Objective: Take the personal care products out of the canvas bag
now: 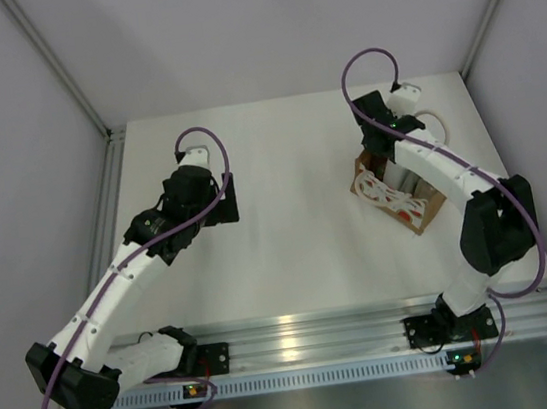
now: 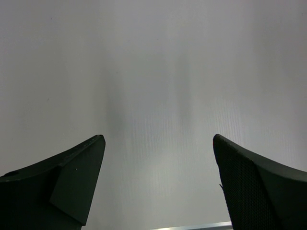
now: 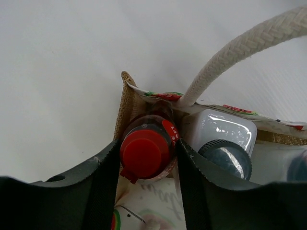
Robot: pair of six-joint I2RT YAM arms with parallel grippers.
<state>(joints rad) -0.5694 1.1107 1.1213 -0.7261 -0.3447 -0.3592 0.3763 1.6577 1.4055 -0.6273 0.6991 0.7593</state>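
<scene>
Standing cap-up, its long axis vertical, the red bottle (image 3: 145, 151) fills one end of the canvas bag (image 3: 125, 103), which sits mouth-up on the table's (image 1: 296, 222) far right. The white bottle (image 3: 225, 139) crowds just beside it, and the cream handle (image 3: 240, 52) arches overhead. The right gripper (image 3: 148, 154) clamps the red bottle from both sides; the left gripper (image 2: 158, 141) hangs wide open, empty, well apart.

No legible txt: cursive print on bag (image 3: 158, 203) & label on red bottle (image 3: 169, 128) are too blurred/cut off to read.
</scene>
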